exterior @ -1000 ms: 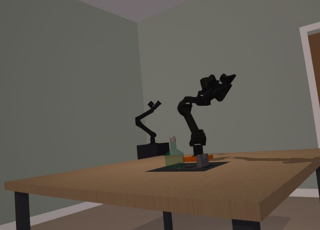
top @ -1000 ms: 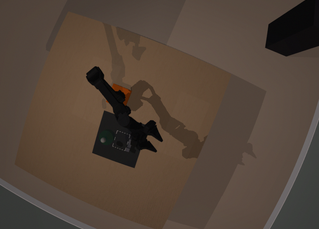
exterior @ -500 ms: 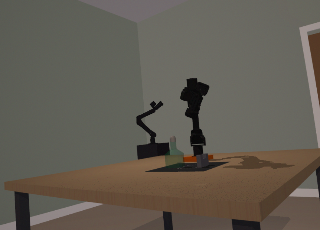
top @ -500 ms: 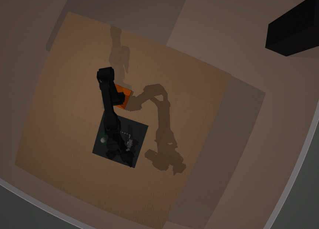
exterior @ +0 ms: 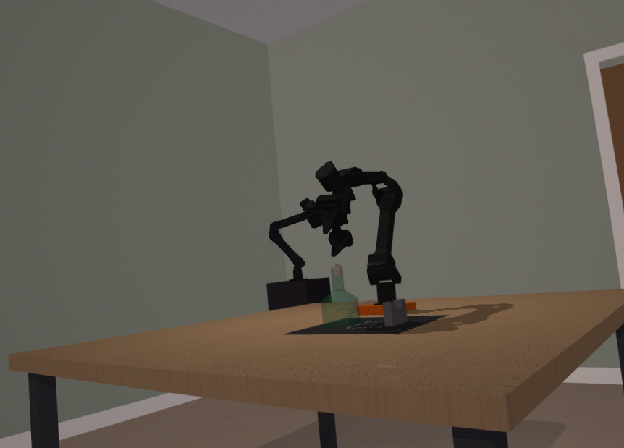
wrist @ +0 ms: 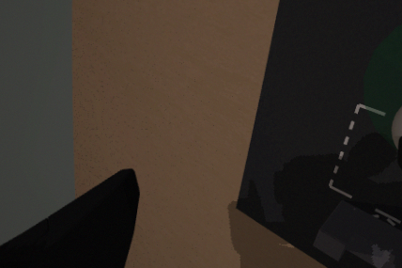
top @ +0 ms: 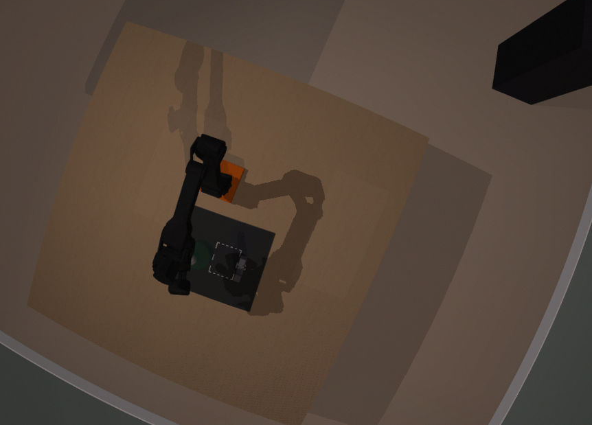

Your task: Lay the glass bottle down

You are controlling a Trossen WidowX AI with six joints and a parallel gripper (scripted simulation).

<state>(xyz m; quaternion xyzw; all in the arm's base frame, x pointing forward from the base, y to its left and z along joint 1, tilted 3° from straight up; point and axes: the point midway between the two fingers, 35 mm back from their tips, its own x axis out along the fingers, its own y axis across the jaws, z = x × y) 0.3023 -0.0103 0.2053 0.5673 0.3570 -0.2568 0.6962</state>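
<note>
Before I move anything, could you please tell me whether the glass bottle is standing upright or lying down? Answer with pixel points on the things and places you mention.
Upright: in the exterior view, the glass bottle (top: 201, 254) (exterior: 339, 307) (wrist: 382, 86) stands with its neck pointing up.

My black fingers (top: 178, 288) (exterior: 326, 221) match the black arm (top: 186, 200) (exterior: 385, 224) above an orange base plate (top: 237, 182) (exterior: 372, 309). A translucent green bottle (top: 202, 254) (exterior: 340, 308) (wrist: 381, 76), topped in pale pinkish white, and a grey rest (top: 240, 267) (exterior: 394, 313) (wrist: 354, 228) stand out against a near-black mat (top: 262, 242) (exterior: 307, 330) (wrist: 324, 15) marked with a white dashed outline (top: 217, 243) (wrist: 346, 140). The tan-brown table (top: 345, 148) (exterior: 312, 370) (wrist: 164, 62) shows wood grain and dark speckles, before grey-green walls (exterior: 156, 156).
</note>
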